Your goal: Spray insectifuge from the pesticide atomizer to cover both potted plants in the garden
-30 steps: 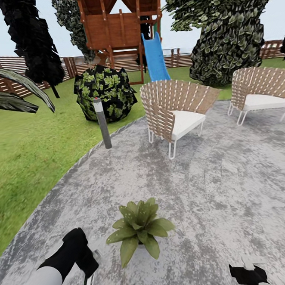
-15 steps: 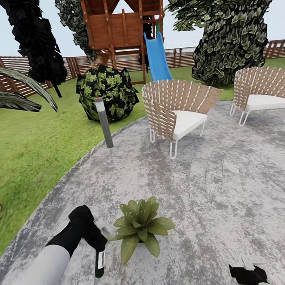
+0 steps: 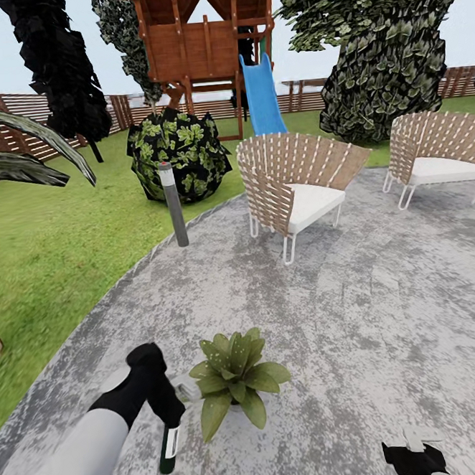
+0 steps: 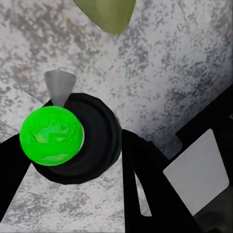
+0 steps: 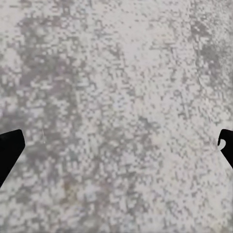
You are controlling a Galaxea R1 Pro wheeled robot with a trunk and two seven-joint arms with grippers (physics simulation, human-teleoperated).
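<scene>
The left gripper is clenched around the pesticide atomizer, which hangs from it just beside the potted plant on the grey paved patio. The bottle is held low and close, presumably so the spray lands on the leaves rather than drifting over the paving; a pale cone of mist fans out from beside the atomizer's green-lit top in the left wrist view, with a leaf tip just ahead of it. So spraying of this plant looks under way, though how fully the rosette is covered cannot be judged. The right gripper hangs idle over bare patio, well apart from the plant, its jaws spread and released with nothing between them, likely kept clear of the spray. No second potted plant is in view.
</scene>
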